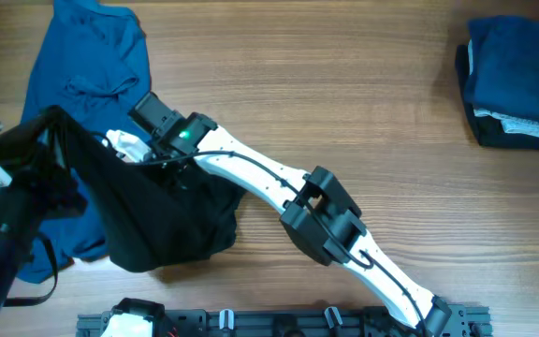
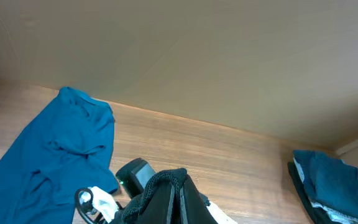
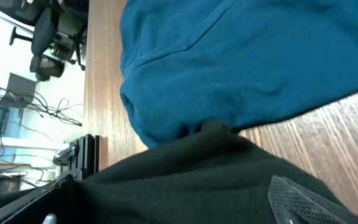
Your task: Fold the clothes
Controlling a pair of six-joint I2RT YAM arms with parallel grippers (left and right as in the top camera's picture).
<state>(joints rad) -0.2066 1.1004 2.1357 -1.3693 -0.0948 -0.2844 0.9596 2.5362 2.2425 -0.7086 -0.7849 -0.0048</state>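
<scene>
Black garment (image 1: 167, 220) lifted (left fingers apparently clamped)

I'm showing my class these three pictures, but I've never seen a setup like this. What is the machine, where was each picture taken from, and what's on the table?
Two robot arms work at a wooden table. One picture looks down from overhead; the other two come from cameras on each arm's wrist. A bright blue T-shirt lies spread at the left, with a black garment partly over it. The left gripper is hidden, but it seems to hold the black garment lifted. The right gripper is at that garment's edge, open. A neat folded stack sits apart, far right.
</scene>
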